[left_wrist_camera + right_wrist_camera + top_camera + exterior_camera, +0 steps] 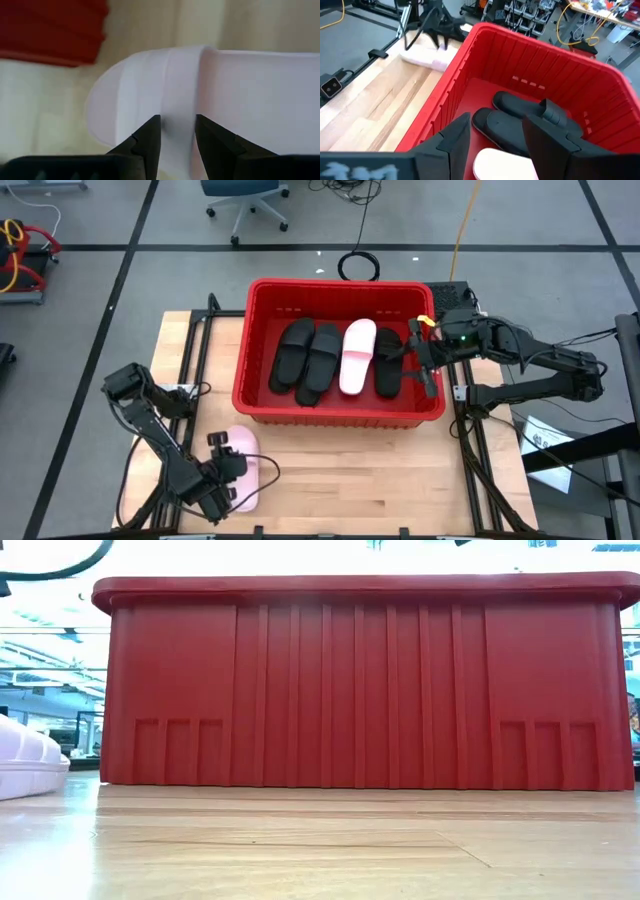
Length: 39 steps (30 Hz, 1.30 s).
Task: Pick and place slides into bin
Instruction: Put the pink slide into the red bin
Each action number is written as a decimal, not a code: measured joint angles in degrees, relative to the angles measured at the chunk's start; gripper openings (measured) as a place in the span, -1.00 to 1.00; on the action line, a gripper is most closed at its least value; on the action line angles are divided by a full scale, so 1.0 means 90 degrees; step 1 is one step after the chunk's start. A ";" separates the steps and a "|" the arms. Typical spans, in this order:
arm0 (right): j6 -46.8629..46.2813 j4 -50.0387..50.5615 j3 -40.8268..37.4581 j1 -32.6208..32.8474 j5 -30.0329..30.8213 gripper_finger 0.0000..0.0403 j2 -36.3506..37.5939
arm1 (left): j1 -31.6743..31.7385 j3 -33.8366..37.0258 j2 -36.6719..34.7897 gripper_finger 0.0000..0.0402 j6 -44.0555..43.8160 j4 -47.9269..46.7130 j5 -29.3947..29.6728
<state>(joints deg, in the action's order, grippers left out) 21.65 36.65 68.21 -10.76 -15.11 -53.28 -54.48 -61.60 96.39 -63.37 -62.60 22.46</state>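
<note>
Near front edge of the wooden table (pixel 400 470), toward its left corner: the left gripper (pixel 228 467) was down over a pale pink slide (pixel 243 463), its fingers (pixel 150 137) part open above the strap. Mid-table stood the red bin (pixel 262 360). Inside lay two black slides (pixel 308 358) side by side, a second pink slide (pixel 357 356), and a further black slide (pixel 388 363). The right gripper (pixel 425 360) hung over the bin's right end, fingers (pixel 456 132) spread apart, nothing between them.

Four slides (pixel 335 357) lie side by side in bin (pixel 262 401); fifth slide (pixel 245 463) on table (pixel 360 470), front-left of bin.
</note>
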 joint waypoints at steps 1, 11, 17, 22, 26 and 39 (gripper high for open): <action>0.0001 0.0001 -0.0046 0.0000 0.0001 -0.16 0.0000 | 0.0018 0.0000 0.0001 -0.36 -0.0063 -0.0130 0.0000; 0.0000 -0.0714 -0.0626 0.0000 -0.0010 -0.16 -0.0002 | 0.0324 0.0002 0.0004 -0.36 0.0084 -0.0820 0.0078; 0.0000 -0.1154 -0.0638 0.0000 -0.0015 -0.16 0.0036 | 0.0461 0.0002 0.0004 -0.36 0.0134 -0.0820 0.0075; 0.0000 -0.1365 -0.0642 0.0000 -0.0017 -0.16 0.0055 | 0.0488 0.0103 0.0004 -0.36 0.0059 -0.0813 0.0021; 0.0000 -0.1420 -0.0642 -0.0002 -0.0018 -0.16 0.0080 | 0.0493 0.0185 0.0004 -0.36 0.0023 -0.0812 -0.0092; 0.0000 -0.1411 -0.0642 -0.0002 -0.0019 -0.16 0.0083 | 0.0809 0.0305 0.0004 -0.93 -0.0020 -0.0818 -0.0452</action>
<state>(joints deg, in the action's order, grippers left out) 21.65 23.94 62.43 -10.78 -15.29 -52.53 -47.20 -58.86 96.42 -63.55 -69.97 18.39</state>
